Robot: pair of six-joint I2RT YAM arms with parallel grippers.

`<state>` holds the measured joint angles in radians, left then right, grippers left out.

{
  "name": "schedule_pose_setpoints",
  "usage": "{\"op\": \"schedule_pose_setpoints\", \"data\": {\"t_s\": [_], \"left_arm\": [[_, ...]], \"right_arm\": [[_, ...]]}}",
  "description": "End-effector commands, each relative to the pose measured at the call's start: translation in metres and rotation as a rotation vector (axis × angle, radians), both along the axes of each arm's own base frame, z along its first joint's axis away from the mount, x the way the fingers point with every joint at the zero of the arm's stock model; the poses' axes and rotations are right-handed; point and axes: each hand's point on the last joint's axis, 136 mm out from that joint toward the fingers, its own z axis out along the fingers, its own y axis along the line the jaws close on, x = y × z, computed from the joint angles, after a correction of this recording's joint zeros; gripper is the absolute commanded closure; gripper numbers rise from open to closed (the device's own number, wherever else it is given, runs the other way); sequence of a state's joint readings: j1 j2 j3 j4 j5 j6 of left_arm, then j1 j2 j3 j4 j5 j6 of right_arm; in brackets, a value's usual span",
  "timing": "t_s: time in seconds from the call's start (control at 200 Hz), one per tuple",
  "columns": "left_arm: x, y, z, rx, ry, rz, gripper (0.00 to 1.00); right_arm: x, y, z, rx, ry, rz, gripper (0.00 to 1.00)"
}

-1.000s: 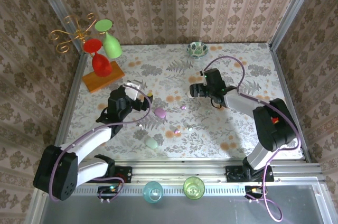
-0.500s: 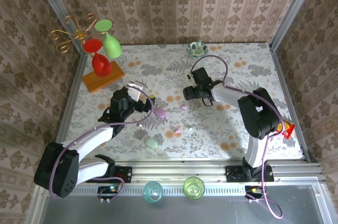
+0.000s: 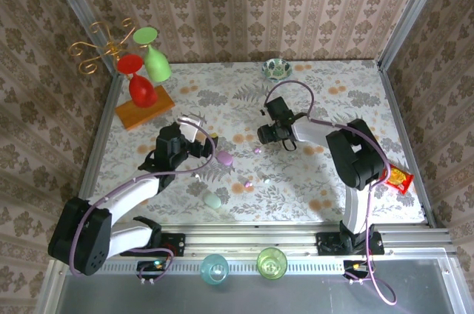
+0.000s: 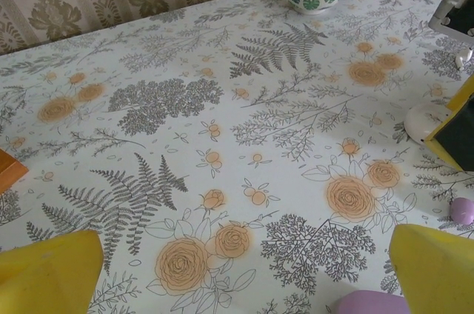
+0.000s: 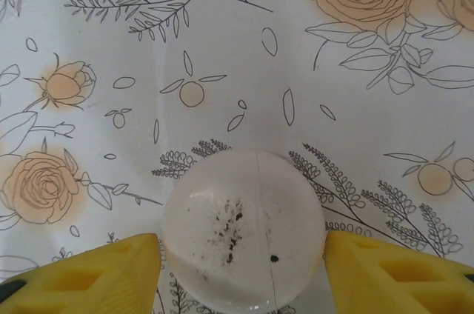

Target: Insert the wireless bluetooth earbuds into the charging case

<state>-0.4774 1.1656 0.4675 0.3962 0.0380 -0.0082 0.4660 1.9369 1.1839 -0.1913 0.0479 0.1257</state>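
2 wine glasses, 1 red glass point(image 3: 139, 86) and 1 green glass point(image 3: 155, 61), hang upside down on a gold rack point(image 3: 100, 49) at the far left, over a wooden base point(image 3: 145, 109). Just right of them the left gripper point(image 3: 201, 127) is held well above the table point(image 3: 333, 173), jaws wide apart with nothing between them. In its wrist view the lower edge cuts off both yellow fingertips point(image 4: 48, 273).

3 pebble-like cases lie on the table, all closed. A green case point(image 3: 212, 200) is nearest the front. A lilac case point(image 3: 224, 158) lies just beside the left gripper and is half cut off in the left wrist view. A white case point(image 5: 244, 229) lies further right.

At least 3 earbuds point(image 3: 248, 183) lie loose between the lilac and white cases, outside every case; they are too small to make out shape.

The right gripper point(image 3: 261, 134) is down over the white case, jaws spread, 1 yellow finger just beside each flank. Dark specks mark the lid.

1 patterned bowl point(image 3: 275, 69) stands at the far edge. 1 orange packet point(image 3: 400, 178) lies far right. 2 cups, a teal cup point(image 3: 215, 268) and a green cup point(image 3: 272, 262), stand at the near rail; I cannot tell their contents.
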Motion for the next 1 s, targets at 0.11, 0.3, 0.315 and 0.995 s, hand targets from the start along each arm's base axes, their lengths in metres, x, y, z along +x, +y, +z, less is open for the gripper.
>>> {"op": "schedule_pose_setpoints", "data": {"t_s": [0.11, 0.3, 0.315, 0.995], "left_arm": [[0.006, -0.004, 0.012, -0.035, -0.022, 0.006, 0.00], [0.007, -0.005, 0.012, -0.043, -0.020, 0.007, 0.00], [0.007, -0.005, 0.012, -0.044, -0.019, 0.007, 0.00], [0.009, -0.008, 0.020, -0.090, 0.007, 0.018, 0.00]], "right_arm": [[0.004, 0.001, -0.006, -0.039, 0.013, 0.010, 0.40], [0.006, 0.000, -0.010, -0.057, 0.019, 0.010, 0.43], [0.007, 0.000, -0.011, -0.059, 0.020, 0.011, 0.43], [-0.003, 0.006, 0.021, 0.012, -0.060, 0.067, 0.55]]}}
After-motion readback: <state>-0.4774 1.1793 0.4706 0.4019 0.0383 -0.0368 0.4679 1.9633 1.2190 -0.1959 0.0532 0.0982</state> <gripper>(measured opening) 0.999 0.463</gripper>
